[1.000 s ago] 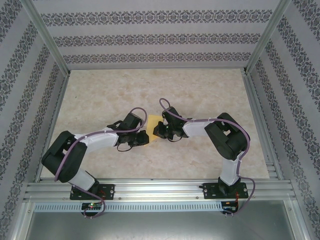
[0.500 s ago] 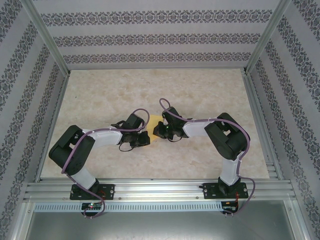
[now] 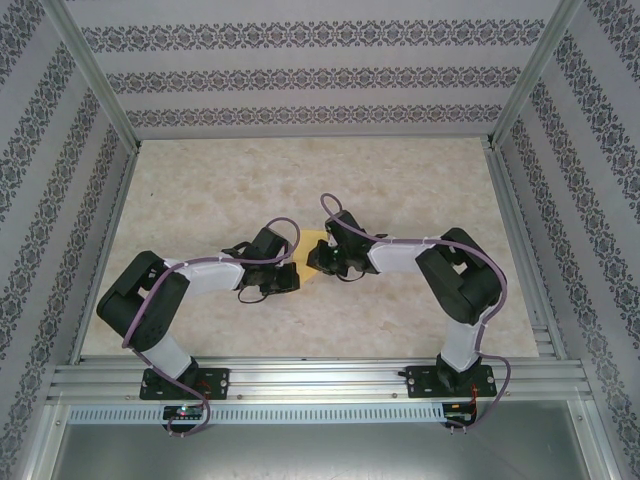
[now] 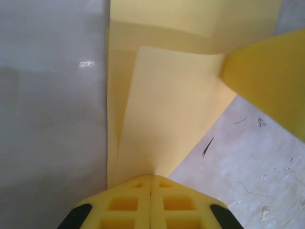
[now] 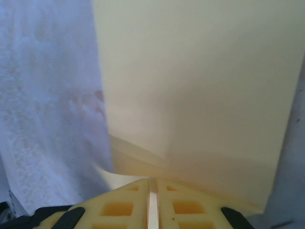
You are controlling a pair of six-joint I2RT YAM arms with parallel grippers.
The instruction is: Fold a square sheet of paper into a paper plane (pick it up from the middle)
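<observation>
Paper: yellow and partly folded, at the middle of the table between the two gripper tips. In the left wrist view the paper shows a triangular flap over a longer strip, its creases converging at the fingertips.
Left gripper: the yellow fingers are pressed together, and the gripper is clamped on the paper's narrow end.
Right gripper: the fingers are nearly together with a thin slit between them. The gripper pinches the layered edge of the paper, which spreads broad ahead.
Table: pale marbled top.
Walls: striped and patterned, on three sides.
</observation>
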